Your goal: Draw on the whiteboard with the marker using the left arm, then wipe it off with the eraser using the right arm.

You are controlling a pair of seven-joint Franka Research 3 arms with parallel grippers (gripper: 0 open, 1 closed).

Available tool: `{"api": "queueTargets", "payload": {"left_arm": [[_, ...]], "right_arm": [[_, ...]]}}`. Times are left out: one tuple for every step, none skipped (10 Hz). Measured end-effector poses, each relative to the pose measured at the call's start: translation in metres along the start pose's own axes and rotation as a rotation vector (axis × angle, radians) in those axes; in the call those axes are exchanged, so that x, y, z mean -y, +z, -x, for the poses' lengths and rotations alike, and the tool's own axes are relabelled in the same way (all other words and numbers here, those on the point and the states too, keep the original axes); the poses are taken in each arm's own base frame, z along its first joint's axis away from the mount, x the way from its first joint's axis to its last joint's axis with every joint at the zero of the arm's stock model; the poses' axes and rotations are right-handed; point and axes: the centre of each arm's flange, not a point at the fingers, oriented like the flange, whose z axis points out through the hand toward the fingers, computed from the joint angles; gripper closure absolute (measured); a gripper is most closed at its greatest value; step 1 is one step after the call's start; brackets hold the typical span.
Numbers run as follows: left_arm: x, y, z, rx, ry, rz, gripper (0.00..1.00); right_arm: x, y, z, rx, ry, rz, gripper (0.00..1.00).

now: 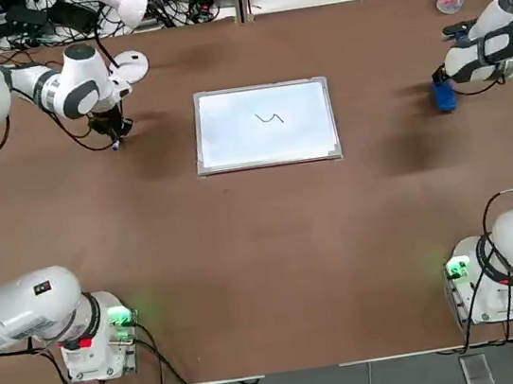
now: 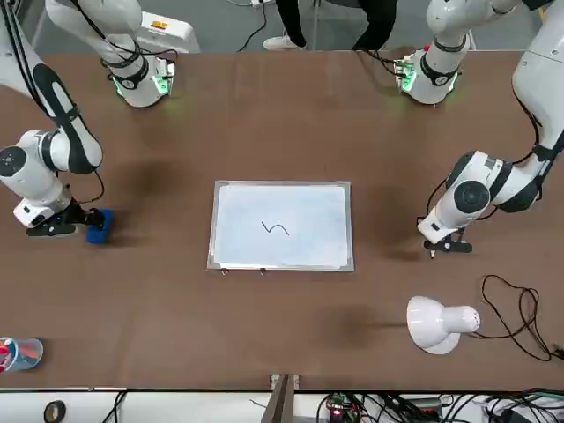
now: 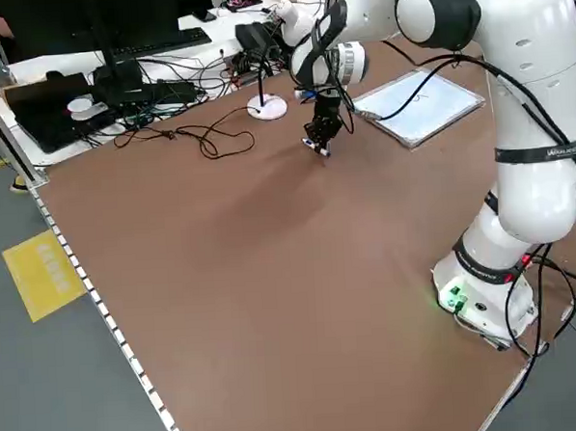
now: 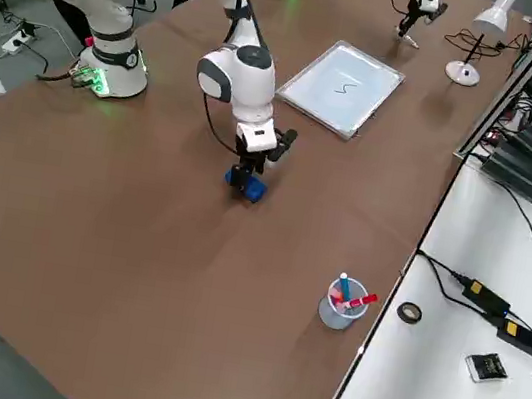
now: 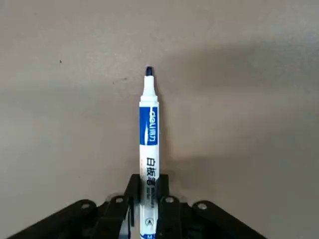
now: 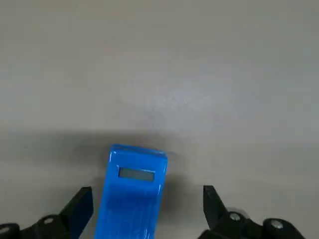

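Right gripper (image 6: 148,189), right of the board: fingers spread astride the eraser (image 6: 130,199), nearer one side; closing off-centre could skew or nudge it. Left gripper (image 5: 149,177), beyond the board's left side: pinches the marker (image 5: 149,124); a loose pinch could let it tilt. The eraser is a glossy blue block; the whiteboard (image 1: 241,146), mid-table, bears one short wavy line; the marker is slim, white, dark-tipped.

The right claw (image 6: 148,211) stands open, one black finger on each side of the blue eraser (image 6: 131,194), with a gap between the eraser and each fingertip. The eraser tilts slightly, a narrow grey slot near one end; shadow falls on the brown-grey table (image 6: 159,69).
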Motion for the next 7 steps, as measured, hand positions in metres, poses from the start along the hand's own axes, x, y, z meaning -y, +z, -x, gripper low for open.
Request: {"api": "queueTargets", "payload": {"left_arm": [[0.000, 0.000, 0.000, 0.000, 0.001, 0.000, 0.74], [-0.001, 0.000, 0.000, 0.000, 0.001, 0.000, 0.66], [-0.001, 0.000, 0.000, 0.000, 0.002, 0.000, 0.57], [-0.001, 0.000, 0.000, 0.000, 0.002, 0.000, 0.48], [-0.002, 0.000, 0.000, 0.000, 0.002, 0.000, 0.41], [-0.002, 0.000, 0.000, -0.001, 0.002, 0.000, 0.39], [-0.002, -0.001, 0.000, -0.002, 0.003, 0.001, 0.35]], "right_arm": [[0.002, 0.002, 0.001, 0.001, -0.003, -0.003, 0.03], [0.005, 0.004, 0.001, -0.003, -0.005, -0.005, 0.02], [0.009, 0.007, 0.002, -0.007, -0.007, -0.008, 0.03], [0.012, 0.011, 0.003, -0.010, -0.010, -0.011, 0.03], [0.015, 0.014, 0.004, -0.011, -0.011, -0.014, 0.03], [0.015, 0.017, 0.005, -0.011, -0.007, -0.017, 0.03], [0.014, 0.018, 0.005, -0.011, -0.002, -0.018, 0.03]]}}
